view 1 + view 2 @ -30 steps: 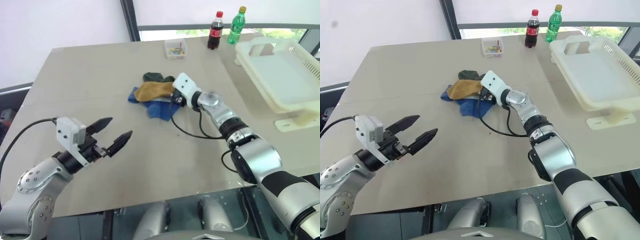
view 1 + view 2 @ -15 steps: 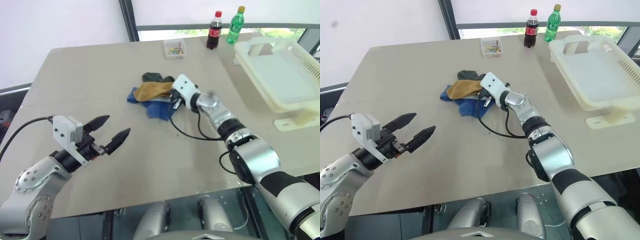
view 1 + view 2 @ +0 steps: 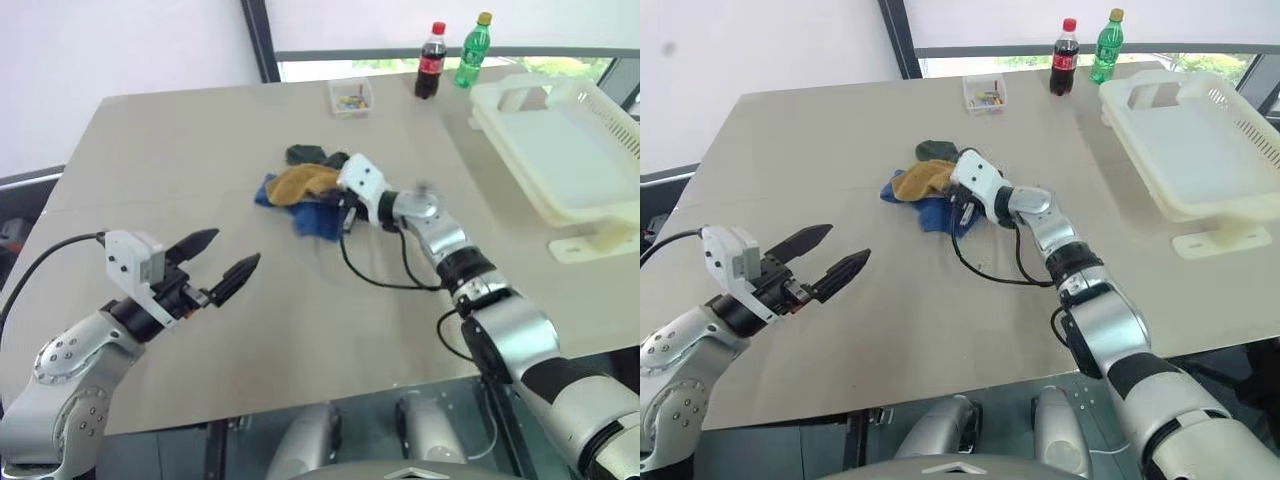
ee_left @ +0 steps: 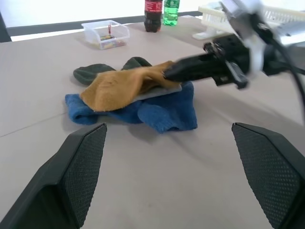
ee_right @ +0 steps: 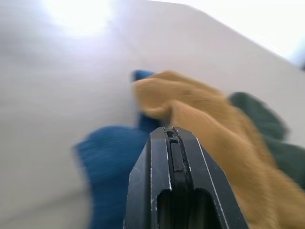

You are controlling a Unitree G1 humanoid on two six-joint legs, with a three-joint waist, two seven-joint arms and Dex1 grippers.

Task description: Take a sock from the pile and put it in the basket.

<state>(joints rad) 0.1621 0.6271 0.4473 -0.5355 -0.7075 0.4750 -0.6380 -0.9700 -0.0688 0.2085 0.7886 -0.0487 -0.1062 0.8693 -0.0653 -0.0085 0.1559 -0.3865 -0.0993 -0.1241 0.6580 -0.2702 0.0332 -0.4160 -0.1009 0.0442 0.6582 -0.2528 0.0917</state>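
Note:
The pile [image 3: 303,190] lies mid-table: a mustard-yellow sock [image 4: 125,86] on top of a blue sock [image 4: 164,113], with a dark green sock [image 4: 93,73] behind. My right gripper [image 4: 171,74] reaches in level from the right and is shut on the near edge of the mustard sock [image 5: 200,112], which stretches to its fingertips. My left gripper [image 3: 222,257] hangs open over the table's near left, well short of the pile. The basket [image 3: 600,125], cream-white with slotted sides, sits at the far right with nothing in it.
A small clear plastic box [image 3: 351,97] stands behind the pile. A cola bottle [image 3: 431,62] and a green bottle [image 3: 473,52] stand at the table's far edge. A black cable [image 3: 375,275] loops on the table beside my right arm.
My right gripper has shut at the edge of the mustard sock and drawn back and to the left with its wrist turned. My left arm has stayed put.

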